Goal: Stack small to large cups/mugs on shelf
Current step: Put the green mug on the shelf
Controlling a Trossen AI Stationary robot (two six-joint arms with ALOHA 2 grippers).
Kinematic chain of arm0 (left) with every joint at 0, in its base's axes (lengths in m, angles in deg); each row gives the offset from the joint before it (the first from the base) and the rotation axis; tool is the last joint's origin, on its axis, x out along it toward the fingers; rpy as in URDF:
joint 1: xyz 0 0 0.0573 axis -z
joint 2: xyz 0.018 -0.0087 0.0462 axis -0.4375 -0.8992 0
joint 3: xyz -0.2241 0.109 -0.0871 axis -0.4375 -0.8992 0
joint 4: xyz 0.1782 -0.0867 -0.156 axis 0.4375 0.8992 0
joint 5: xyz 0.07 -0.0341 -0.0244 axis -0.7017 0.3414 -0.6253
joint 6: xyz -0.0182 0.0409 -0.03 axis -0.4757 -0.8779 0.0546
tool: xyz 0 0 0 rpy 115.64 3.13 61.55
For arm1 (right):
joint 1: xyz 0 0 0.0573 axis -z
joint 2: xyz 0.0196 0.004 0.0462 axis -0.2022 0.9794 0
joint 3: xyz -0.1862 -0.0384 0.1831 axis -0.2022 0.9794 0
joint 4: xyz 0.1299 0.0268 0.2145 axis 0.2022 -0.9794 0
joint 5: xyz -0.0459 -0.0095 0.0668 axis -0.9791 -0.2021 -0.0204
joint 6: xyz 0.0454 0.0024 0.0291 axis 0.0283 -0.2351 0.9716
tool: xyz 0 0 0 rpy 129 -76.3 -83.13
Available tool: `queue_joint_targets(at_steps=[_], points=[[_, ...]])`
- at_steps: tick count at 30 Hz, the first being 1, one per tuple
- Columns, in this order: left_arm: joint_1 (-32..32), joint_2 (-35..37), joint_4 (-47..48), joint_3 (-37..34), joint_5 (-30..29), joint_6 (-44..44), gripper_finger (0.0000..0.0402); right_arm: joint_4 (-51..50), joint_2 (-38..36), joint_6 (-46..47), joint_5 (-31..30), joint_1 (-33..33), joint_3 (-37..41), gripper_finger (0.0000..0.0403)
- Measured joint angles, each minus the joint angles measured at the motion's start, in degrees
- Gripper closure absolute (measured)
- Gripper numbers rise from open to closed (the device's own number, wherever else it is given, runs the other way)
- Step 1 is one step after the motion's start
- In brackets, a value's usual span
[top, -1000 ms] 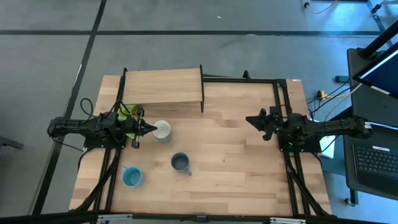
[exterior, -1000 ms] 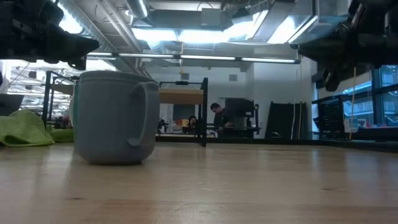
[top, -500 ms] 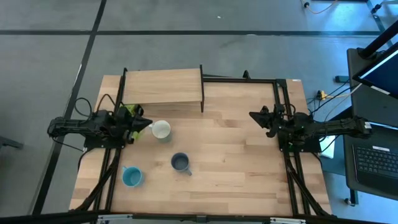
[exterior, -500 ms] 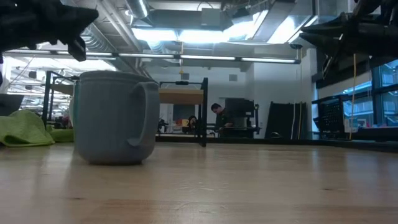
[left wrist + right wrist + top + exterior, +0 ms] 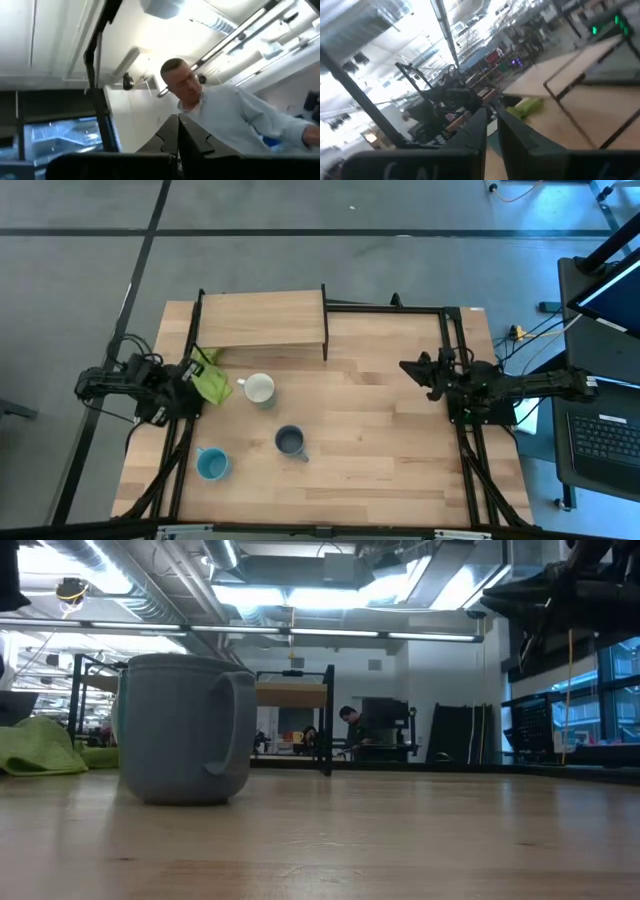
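Note:
Three mugs stand upright on the tabletop: a pale green one with a white inside point(image 5: 259, 389), a dark grey-blue one point(image 5: 290, 442) that also shows in the low view point(image 5: 185, 730), and a light blue one point(image 5: 212, 464). The shelf point(image 5: 262, 320) stands at the far left and carries nothing. My left gripper point(image 5: 186, 383) is drawn back at the table's left edge, shut and empty, tipped up toward the ceiling point(image 5: 178, 140). My right gripper point(image 5: 406, 367) hovers at the right side, slightly open and empty point(image 5: 492, 132).
A lime-green cloth point(image 5: 208, 376) lies between my left gripper and the pale mug, near the shelf's front left support. Black frame rails point(image 5: 445, 340) run along the table's right and far sides. A person in a light shirt point(image 5: 225, 120) shows in the left wrist view.
My left gripper has drawn back from beside the pale green mug toward the table's left edge and has tipped upward, out of the low view. The mug has stayed where it was. My right gripper has risen a little.

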Motion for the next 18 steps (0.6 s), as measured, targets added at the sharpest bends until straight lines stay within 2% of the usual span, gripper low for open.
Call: queue_joint_targets(at_steps=[2,5,8,13,18], points=[[0.0,0.0,2.0,0.0,-9.1,6.3,0.0401,-1.4,0.0,3.2,-0.3,0.0,0.0,0.0356],[-0.2,-0.1,12.9,0.0,-28.1,19.0,0.0401,-3.7,0.0,7.4,-0.3,0.7,0.0,0.0356],[-0.2,0.0,20.2,0.0,-40.6,27.4,0.0401,-4.0,0.0,11.4,-0.3,1.9,-0.2,0.0356],[-0.2,0.0,20.6,0.0,-56.4,29.2,0.0401,-3.8,0.3,7.2,-0.9,3.3,-3.8,0.0356],[-0.2,0.0,14.6,0.0,-69.7,26.9,0.0401,-3.6,1.7,-8.1,-6.7,3.5,-8.8,0.0356]])
